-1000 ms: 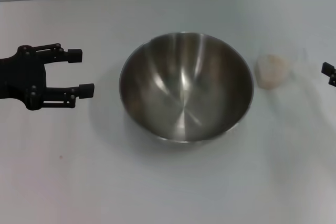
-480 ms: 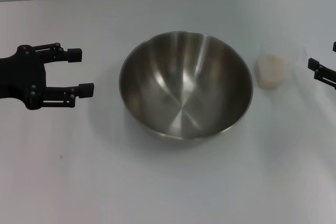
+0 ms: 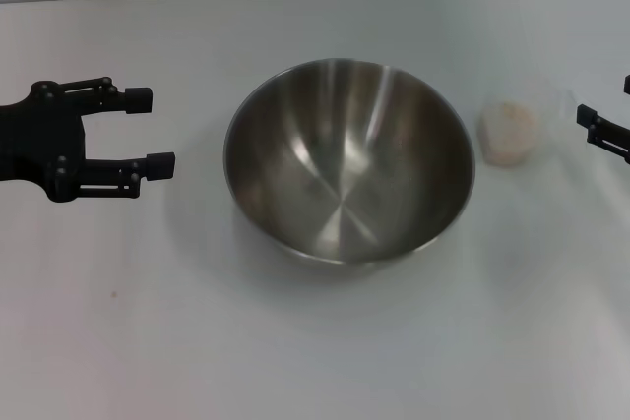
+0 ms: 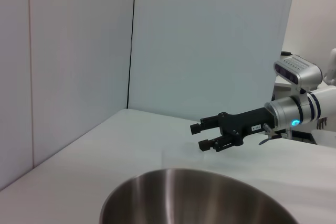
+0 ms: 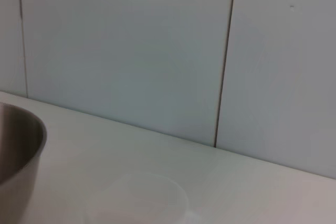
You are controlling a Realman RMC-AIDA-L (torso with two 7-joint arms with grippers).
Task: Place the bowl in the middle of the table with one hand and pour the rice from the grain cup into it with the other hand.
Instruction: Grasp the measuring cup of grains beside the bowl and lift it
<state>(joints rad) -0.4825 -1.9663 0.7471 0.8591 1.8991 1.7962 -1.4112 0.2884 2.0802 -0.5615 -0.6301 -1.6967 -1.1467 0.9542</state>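
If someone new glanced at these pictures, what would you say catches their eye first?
The shiny stainless-steel bowl dominates the middle of the white table, empty inside. Just to its right stands the small clear grain cup holding off-white rice. The black left gripper hangs open left of the bowl, apart from it, while the right gripper, also open, shows at the right edge near the cup.

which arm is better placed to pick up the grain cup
Right. The right gripper is open just beside the grain cup, while the left gripper sits across the bowl, far from it.
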